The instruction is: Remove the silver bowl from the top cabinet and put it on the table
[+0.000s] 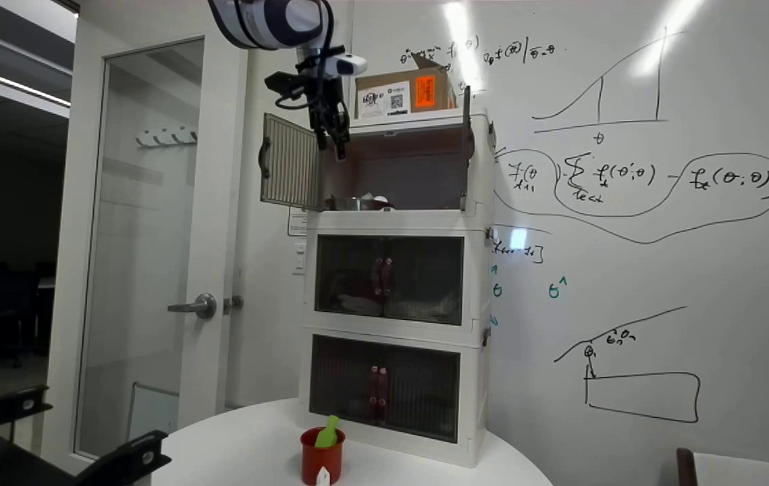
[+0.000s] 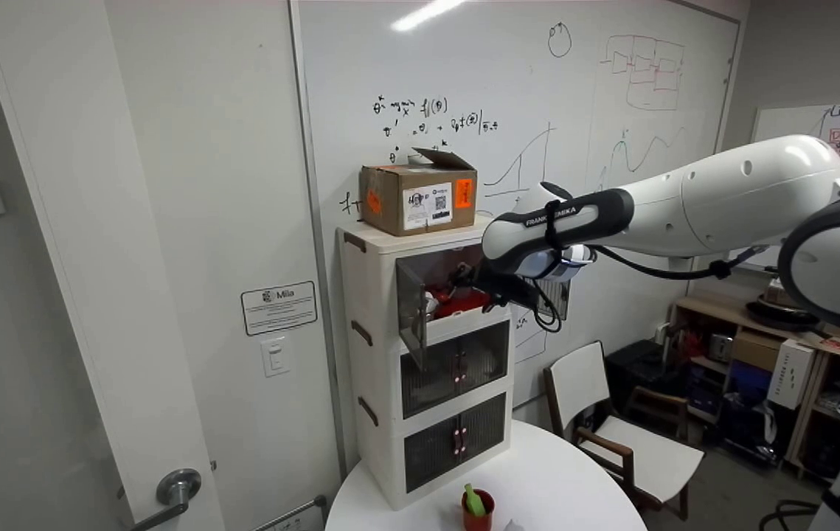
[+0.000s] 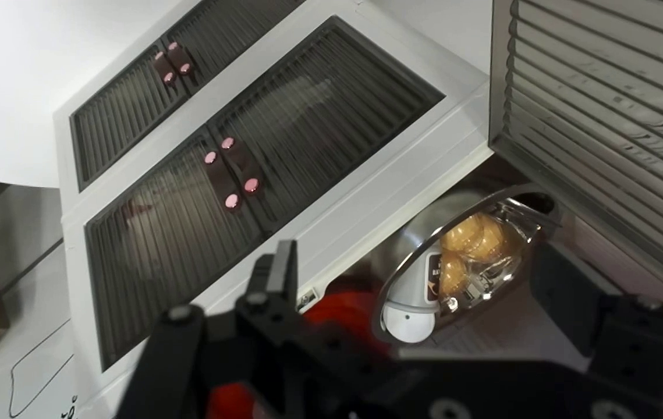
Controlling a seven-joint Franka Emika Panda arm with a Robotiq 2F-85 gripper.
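Silver bowl (image 3: 419, 230) inside the top cabinet (image 1: 418, 165), left part, near the front edge.
I find the end effector (image 3: 417, 259) before the opening, fingers (image 3: 289, 265) spread wide, gripping nothing. A white item (image 3: 410, 323) and golden round items (image 3: 463, 235) lie within the bowl; a red cup (image 1: 321, 462) stands on the table (image 1: 256, 445).

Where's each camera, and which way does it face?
An exterior view: faces the white cabinet stack from below its top; white robot arm, black end effector above.
An exterior view: above stack height, facing down toward the round white table; arm, end effector from right.
Wrist view: arm-mounted, facing the stack and shiny silver bowl inside; black fingers show.
Both exterior views share stack, table, arm.
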